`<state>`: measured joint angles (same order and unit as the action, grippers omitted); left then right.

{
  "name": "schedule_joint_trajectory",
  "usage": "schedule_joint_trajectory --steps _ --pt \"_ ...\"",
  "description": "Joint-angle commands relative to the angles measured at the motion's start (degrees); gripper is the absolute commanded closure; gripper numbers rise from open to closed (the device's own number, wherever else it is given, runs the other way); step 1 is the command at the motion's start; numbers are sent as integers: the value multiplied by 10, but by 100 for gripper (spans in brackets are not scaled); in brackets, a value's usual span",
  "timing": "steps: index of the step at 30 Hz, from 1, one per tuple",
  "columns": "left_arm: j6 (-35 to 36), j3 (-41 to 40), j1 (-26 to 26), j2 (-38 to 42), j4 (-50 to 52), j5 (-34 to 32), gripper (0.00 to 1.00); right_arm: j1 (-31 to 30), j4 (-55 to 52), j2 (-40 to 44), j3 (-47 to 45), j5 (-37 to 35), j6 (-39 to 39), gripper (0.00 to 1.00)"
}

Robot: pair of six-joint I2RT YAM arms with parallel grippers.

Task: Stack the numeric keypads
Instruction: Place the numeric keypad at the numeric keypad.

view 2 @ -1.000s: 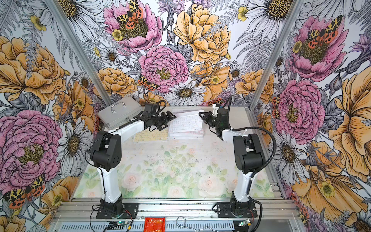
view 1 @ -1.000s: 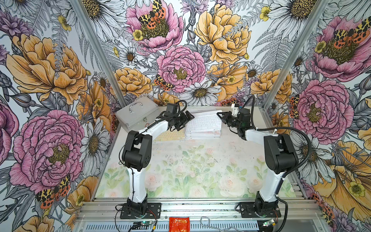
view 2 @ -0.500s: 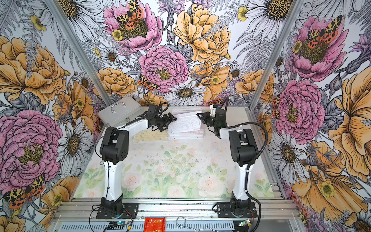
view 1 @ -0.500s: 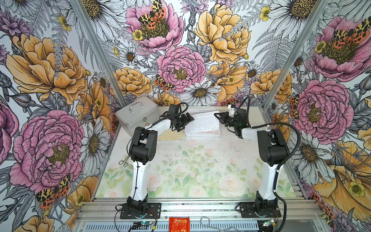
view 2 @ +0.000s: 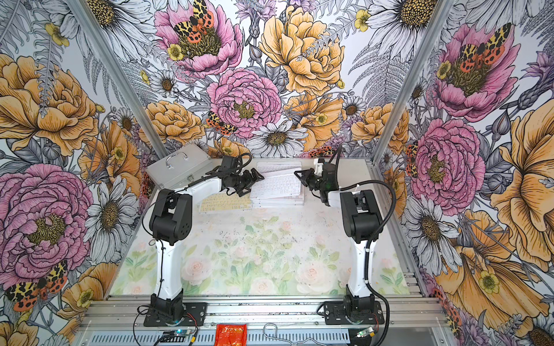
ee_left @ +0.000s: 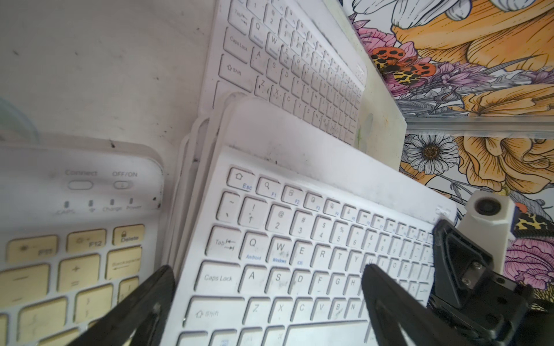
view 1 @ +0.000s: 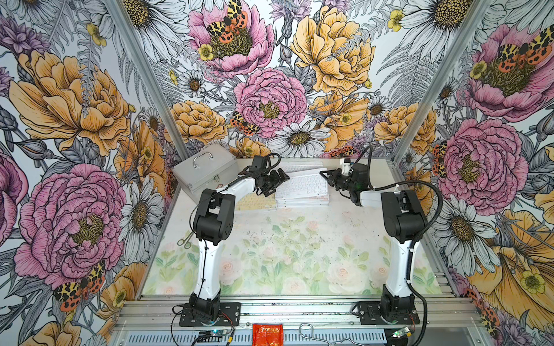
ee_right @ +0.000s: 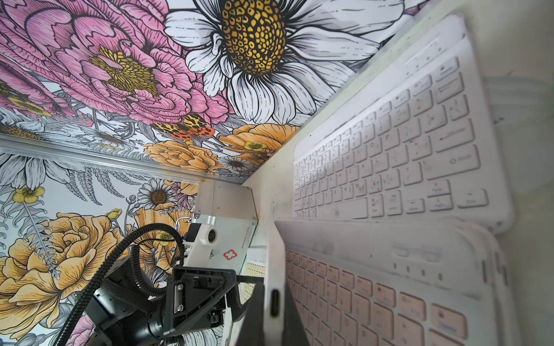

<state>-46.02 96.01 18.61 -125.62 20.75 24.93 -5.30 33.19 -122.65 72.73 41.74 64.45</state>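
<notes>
Left arm [view 1: 239, 187] is in over the pile, left jaws spread wide, and the white-keyed keypad [ee_left: 314, 254] runs out from between them toward the right jaws. Does either finger [ee_left: 144, 308] touch it? Cannot tell from here. At the opposite end the right arm [view 1: 368, 194] has it: right jaws pinched tight on that keypad's thin end edge, the charging port [ee_right: 274, 298] sitting right between the two dark fingers. It is the top one on the stack of keypads [view 1: 301, 201], lying skewed across the pile in the gap between the two sets of jaws. Just beside the held edge, a pink-keyed keypad [ee_right: 374, 299] shows its face, next layer down. Outside the left jaws, on the side away from the right ones, a yellow-keyed keypad [view 1: 254, 206] lies flat on the counter [view 1: 284, 245], just beside the stack. Past both sets of jaws, toward the back wall, one more pale keypad [view 2: 278, 165] lies flat on its own. Behind the left jaws, back past the wrist, stands the silver case [view 1: 207, 170], lid shut.
</notes>
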Motion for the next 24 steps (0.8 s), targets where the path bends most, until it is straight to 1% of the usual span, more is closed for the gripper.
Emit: schedule_joint_trajectory --steps 1,15,21,24 --pt "9 16 7 -13 -2 -3 1 4 -12 -10 20 4 -35 93" --pt "6 14 11 -10 -2 -2 1 12 -133 -11 37 -29 -130 65" --pt "5 15 14 -7 -2 -1 1 12 -163 -14 43 -46 -153 59" --pt "4 16 14 -7 -2 1 1 13 -167 -17 49 -46 -156 58"
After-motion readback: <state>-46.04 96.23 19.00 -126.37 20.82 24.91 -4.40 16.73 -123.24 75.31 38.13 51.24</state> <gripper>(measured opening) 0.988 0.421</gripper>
